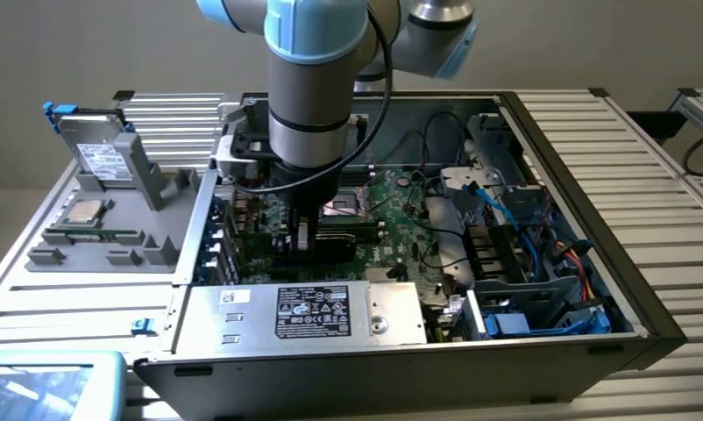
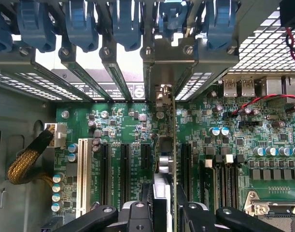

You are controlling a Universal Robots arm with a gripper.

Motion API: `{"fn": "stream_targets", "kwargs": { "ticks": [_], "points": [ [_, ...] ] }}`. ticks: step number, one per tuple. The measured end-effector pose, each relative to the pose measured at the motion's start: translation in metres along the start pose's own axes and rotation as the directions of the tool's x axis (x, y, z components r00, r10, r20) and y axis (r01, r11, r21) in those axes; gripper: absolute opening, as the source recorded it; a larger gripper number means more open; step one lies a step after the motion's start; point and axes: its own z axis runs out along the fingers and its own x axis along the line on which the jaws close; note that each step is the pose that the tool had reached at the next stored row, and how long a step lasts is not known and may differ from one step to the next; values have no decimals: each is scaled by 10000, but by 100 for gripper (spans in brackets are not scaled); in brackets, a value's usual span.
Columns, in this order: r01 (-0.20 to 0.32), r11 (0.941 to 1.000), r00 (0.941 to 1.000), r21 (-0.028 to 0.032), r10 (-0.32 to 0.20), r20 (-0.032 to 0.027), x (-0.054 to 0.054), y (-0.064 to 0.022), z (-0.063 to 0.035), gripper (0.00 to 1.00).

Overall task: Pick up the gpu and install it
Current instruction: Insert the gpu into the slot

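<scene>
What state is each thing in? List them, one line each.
computer case: open, lying on its side.
gpu: upright on edge, down at the motherboard slots; whether it is seated cannot be told.
gripper: shut on the gpu.
grey drive: standing upright in the holder.
memory stick: standing on its long edge in the holder.

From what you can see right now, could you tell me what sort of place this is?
Probably a computer assembly test bench: an open PC case on slatted metal tables, with a grey parts fixture beside it.
</scene>
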Motion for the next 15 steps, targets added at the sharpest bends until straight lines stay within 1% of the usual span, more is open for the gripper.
{"fn": "stream_targets", "kwargs": {
  "ticks": [4, 15],
  "points": [
    [5, 10000, 10000, 8, -5, 1, 0, 11, 1, 29],
    [0, 10000, 10000, 2, 0, -1, 1, 24, 2, 29]
  ]
}}
